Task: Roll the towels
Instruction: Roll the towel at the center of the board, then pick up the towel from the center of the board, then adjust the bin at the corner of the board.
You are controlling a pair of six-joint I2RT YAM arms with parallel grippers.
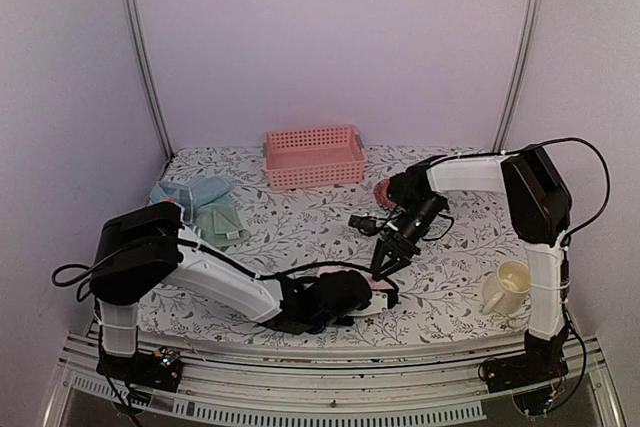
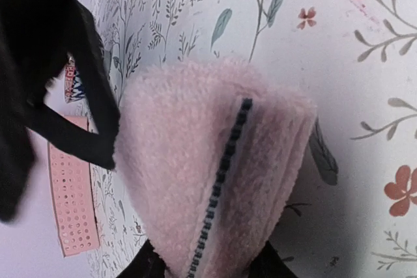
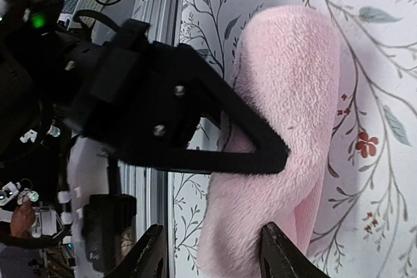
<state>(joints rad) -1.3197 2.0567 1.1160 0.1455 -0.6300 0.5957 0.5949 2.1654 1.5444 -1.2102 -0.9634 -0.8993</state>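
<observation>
The pink towel [image 1: 380,300] lies folded into a thick bundle near the table's front edge. In the left wrist view the pink towel [image 2: 208,161] shows a dark stitched seam. My left gripper [image 1: 365,297] is shut on one end of it, its fingers pressing both sides [image 2: 205,268]. My right gripper [image 1: 385,265] hangs just above the towel, open, its fingers straddling the pink towel's [image 3: 293,109] end [image 3: 215,255]. A spotted blue towel [image 1: 170,193], a light blue towel [image 1: 208,189] and a sage green towel [image 1: 222,222] lie heaped at the left.
A pink slatted basket [image 1: 313,157] stands at the back centre. A cream mug [image 1: 507,287] sits front right beside the right arm's base. A small reddish object [image 1: 381,190] lies behind the right arm. The floral tablecloth [image 1: 300,232] covers the table.
</observation>
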